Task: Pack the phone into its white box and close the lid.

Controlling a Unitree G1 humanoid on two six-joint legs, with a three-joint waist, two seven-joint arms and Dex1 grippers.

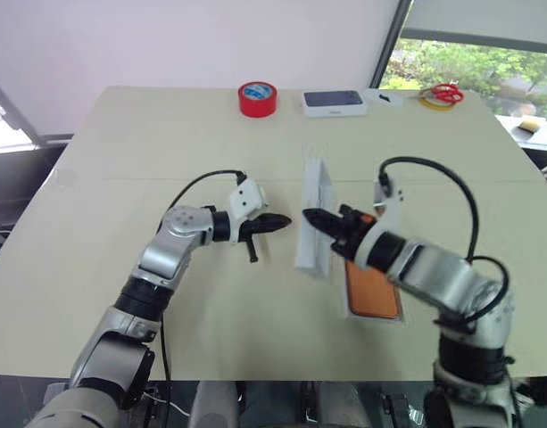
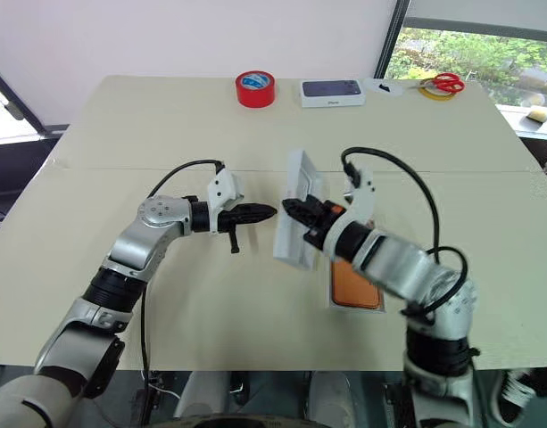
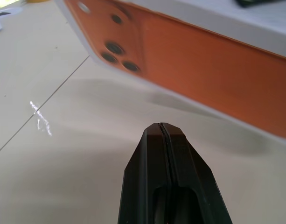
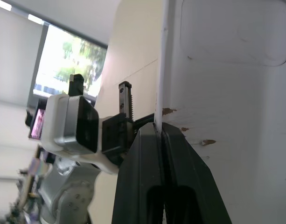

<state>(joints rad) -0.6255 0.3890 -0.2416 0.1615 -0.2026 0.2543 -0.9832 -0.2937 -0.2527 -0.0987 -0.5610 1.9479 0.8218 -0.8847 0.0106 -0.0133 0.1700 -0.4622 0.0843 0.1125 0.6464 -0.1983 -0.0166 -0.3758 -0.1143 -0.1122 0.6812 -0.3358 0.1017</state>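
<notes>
I see big pale tabletop (image 1: 166, 294), thin seam line across middle. At far edge: red tape roll (image 1: 257, 98), beside it white box with dark top (image 1: 334, 103), then red scissors (image 1: 446, 93) on yellow ring. Near right: the white box (image 1: 373, 314) lies flat on tabletop, the phone (image 1: 371, 292) orange inside it.

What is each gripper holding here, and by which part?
The right gripper pinches the lid by its thin rim edge, holding it upright. The left gripper is shut on nothing.
</notes>
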